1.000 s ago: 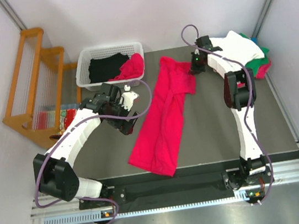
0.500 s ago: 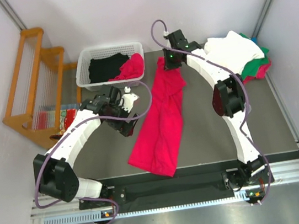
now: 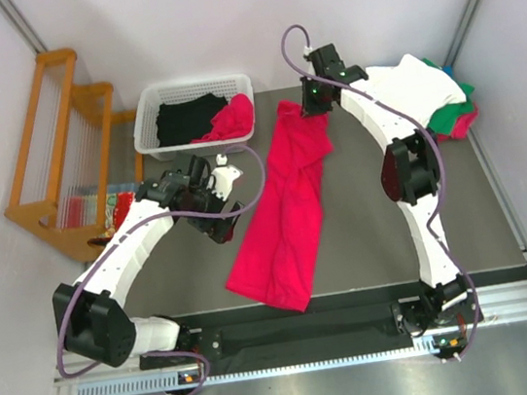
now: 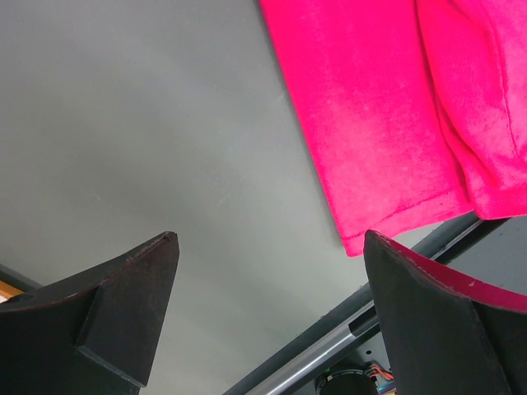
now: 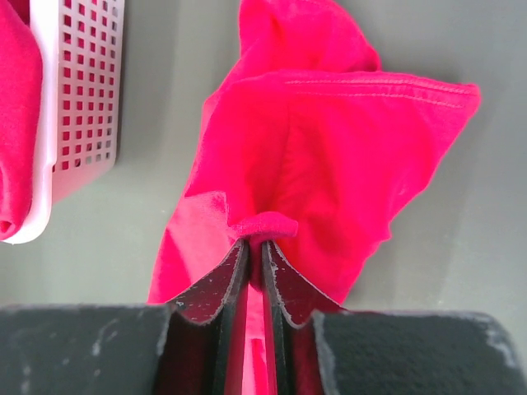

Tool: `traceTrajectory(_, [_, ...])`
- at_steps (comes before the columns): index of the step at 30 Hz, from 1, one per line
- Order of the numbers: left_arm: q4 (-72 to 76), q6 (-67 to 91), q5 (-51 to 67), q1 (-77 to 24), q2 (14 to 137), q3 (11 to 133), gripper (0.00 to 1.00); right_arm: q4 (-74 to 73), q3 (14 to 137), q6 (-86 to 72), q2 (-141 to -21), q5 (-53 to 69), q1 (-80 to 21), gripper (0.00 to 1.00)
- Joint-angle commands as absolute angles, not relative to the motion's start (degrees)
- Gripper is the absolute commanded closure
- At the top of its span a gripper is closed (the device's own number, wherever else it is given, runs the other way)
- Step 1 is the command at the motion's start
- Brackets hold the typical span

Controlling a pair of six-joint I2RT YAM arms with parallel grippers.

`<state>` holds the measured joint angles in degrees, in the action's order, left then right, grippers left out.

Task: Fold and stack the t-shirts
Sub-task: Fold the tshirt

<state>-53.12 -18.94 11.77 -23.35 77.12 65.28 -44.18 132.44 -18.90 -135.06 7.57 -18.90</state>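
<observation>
Crimson tee (image 3: 288, 199) lies stretched lengthwise on worktop (image 3: 376, 231) centre, far end bunched. R claw (image 3: 314, 112) pinched shut on a fold of that far end, fabric nipped btw fingertips (image 5: 235, 271). L claw (image 3: 216, 226) spread wide, holding nothing, just left of tee's mid. Basket (image 3: 148, 110) w/ black + red tees at far left; folded stack (image 3: 431, 95) far right.

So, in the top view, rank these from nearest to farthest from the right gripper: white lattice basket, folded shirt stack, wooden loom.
From the right gripper:
1. Folded shirt stack, far right edge.
2. White lattice basket, far left of table.
3. Wooden loom, off the table's left.
</observation>
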Motion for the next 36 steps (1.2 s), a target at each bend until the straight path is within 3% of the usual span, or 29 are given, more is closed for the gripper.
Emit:
traceTrajectory(1, [-52.91, -18.55, 12.57, -23.38, 75.50, 64.60, 0.02, -43.50, 135.08, -19.86, -134.47, 8.96, -20.47, 0.90])
traceTrajectory(19, [-53.09, -18.11, 13.89, -23.38, 75.06, 64.42, 0.02, -35.42, 140.27, -32.69, -141.23, 21.88, -24.17, 0.91])
traceTrajectory(36, [-52.56, -17.67, 15.91, -23.38, 72.86, 61.26, 0.01, -34.80, 133.42, -29.10, -139.40, 7.74, -18.20, 0.93])
